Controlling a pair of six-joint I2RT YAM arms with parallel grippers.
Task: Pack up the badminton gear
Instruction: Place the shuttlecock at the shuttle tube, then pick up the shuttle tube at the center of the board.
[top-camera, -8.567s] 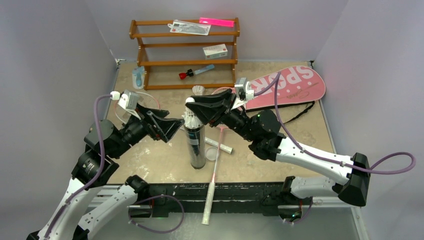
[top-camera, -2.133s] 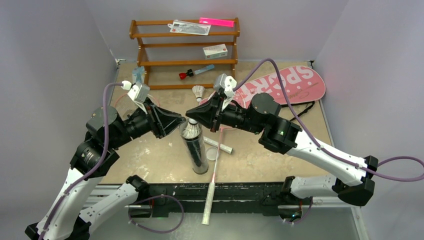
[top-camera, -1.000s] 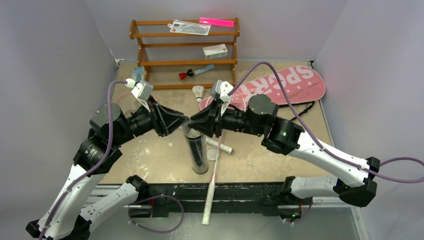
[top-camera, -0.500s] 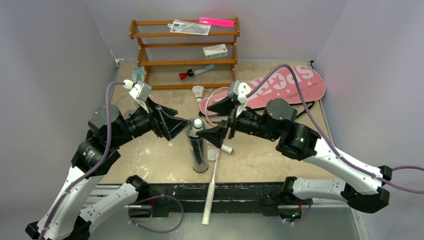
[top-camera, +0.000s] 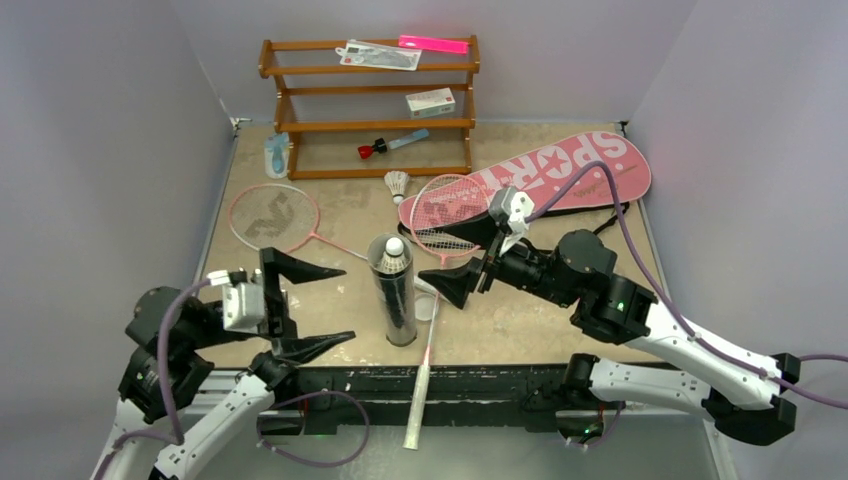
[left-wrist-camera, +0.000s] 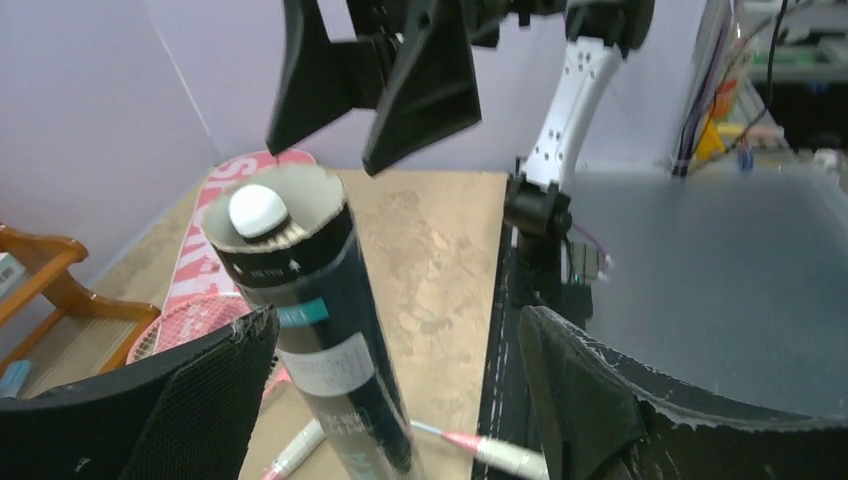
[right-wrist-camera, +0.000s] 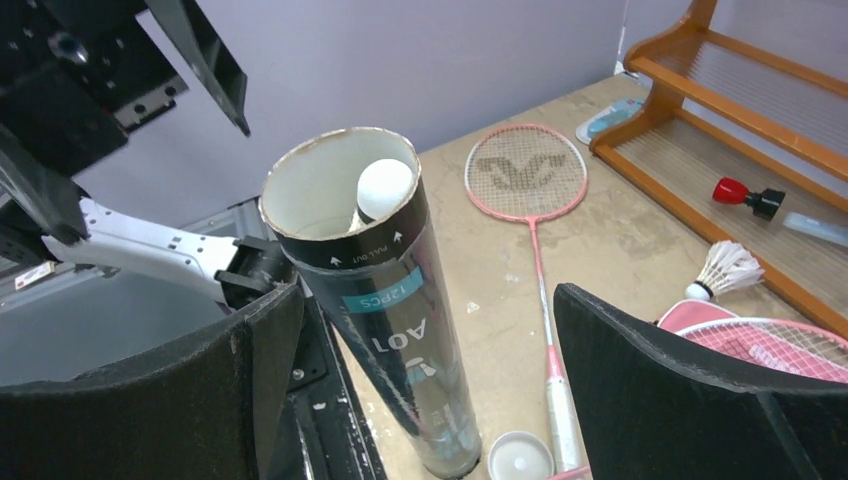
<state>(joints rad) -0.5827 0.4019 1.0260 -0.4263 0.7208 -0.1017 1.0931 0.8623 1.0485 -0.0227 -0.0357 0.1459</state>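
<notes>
Tall black tube (top-camera: 392, 290) stands upright near the front edge, mid-counter, mouth open w/ 1 shuttlecock (right-wrist-camera: 384, 190) inside, cork up. Its lid (top-camera: 425, 307) lies just beside the base. Left gripper (top-camera: 348, 303) and right gripper (top-camera: 448, 258) flank it, both spread wide, holding nothing. A loose shuttlecock (top-camera: 399, 184) sits toward the back edge by the wooden rack (top-camera: 340, 126). Tube looks light, stiff, tippy — grip mid-body, not the rim (prob. crushes). Feathers are fragile — take the loose 1 by its cork.
</notes>
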